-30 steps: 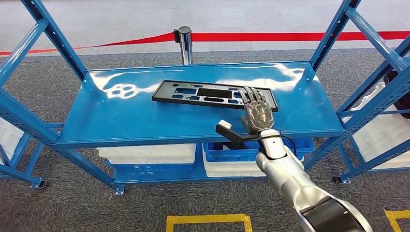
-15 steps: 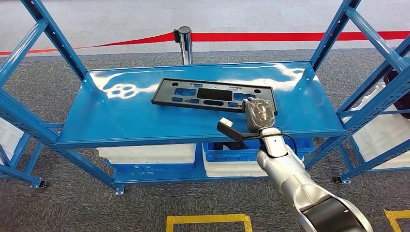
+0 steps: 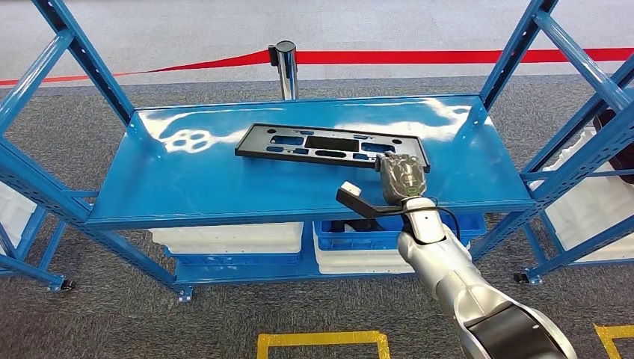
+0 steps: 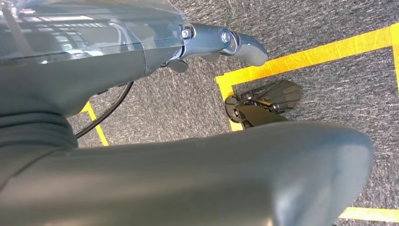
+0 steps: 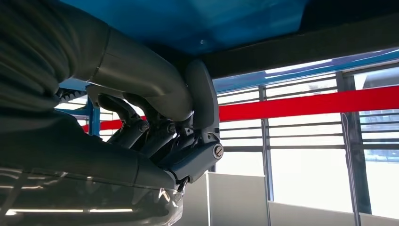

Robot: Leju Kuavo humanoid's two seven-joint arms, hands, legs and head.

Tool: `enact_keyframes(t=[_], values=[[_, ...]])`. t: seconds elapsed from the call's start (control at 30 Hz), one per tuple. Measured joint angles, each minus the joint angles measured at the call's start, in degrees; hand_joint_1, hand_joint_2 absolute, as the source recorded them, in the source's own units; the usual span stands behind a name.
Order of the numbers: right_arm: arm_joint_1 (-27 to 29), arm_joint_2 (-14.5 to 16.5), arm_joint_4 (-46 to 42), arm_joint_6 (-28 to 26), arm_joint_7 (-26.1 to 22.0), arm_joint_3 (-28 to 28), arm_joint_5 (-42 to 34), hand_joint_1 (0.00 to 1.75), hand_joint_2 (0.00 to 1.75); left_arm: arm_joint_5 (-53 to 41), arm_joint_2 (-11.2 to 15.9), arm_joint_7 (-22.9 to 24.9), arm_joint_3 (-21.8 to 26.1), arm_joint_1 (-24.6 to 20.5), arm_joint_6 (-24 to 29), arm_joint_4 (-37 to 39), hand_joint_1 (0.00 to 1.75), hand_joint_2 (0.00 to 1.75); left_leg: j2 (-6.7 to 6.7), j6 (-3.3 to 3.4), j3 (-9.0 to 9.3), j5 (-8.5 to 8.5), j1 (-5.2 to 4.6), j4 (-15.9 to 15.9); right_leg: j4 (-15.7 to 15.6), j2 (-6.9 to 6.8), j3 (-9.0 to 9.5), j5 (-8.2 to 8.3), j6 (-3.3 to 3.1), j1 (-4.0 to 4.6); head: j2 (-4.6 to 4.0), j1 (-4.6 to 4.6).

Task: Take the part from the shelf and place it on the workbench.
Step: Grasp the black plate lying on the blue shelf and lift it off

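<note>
**Head view: right hand curled on the plate's corner**

Head view shows the right hand (image 3: 402, 177) with fingers curled down over the near right corner of the black plate (image 3: 329, 144), which lies flat on the blue shelf (image 3: 209, 187). A second ago those fingers lay stretched flat over the plate. No writing can be read on it. Right wrist view adds the thumb (image 5: 202, 96) against the plate's dark edge. Left hand (image 4: 221, 40) hangs over the carpet, holding nothing, fingers loosely apart.
</note>
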Motion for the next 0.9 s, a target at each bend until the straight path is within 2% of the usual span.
enact_keyframes(t=[0.03, 0.07, 0.17, 0.2, 0.9], values=[[0.09, 0.0, -0.2, -0.04, -0.11, -0.14, -0.19, 1.61, 1.75, 0.0, 0.0, -0.01, 0.13, 0.0, 0.0, 0.0, 0.0, 0.0, 0.0, 0.0, 0.0, 0.0, 0.0, 0.0, 0.0, 0.0, 0.0, 0.0, 0.0, 0.0, 0.0, 0.01], [0.21, 0.0, -0.48, -0.05, -0.24, -0.26, -0.34, 1.28, 1.75, 0.0, 0.0, -0.01, 0.3, 0.0, 0.0, 0.0, 0.0, 0.0, 0.0, 0.0, 0.0, 0.0, 0.0, 0.0, 0.0, 0.0, 0.0, 0.0, 0.0, 0.0, 0.0, 0.01], [0.64, 0.0, -1.62, -0.05, -0.54, -0.38, -0.46, 0.14, 1.75, -0.01, 0.0, -0.01, 0.79, 0.0, 0.0, 0.0, 0.0, 0.0, 0.0, 0.0, 0.0, 0.0, 0.0, 0.0, 0.0, 0.0, 0.0, 0.0, 0.0, 0.0, 0.0, 0.01], [0.78, 0.0, -2.01, -0.06, -0.58, -0.39, -0.43, 0.03, 1.75, -0.02, 0.0, -0.01, 0.87, 0.0, 0.0, 0.0, 0.0, 0.0, 0.0, 0.0, 0.0, 0.0, 0.0, 0.0, 0.0, 0.0, 0.0, 0.0, 0.0, 0.0, 0.0, 0.01], [3.55, -0.01, -9.94, 0.97, 0.03, -0.28, 0.51, 0.0, 1.75, -0.79, 0.0, -0.1, 1.48, 0.0, -0.03, 0.0, 0.0, 0.0, 0.0, 0.0, 0.0, 0.0, 0.0, 0.0, 0.0, 0.0, 0.0, 0.0, 0.0, 0.0, 0.0, 0.01]])
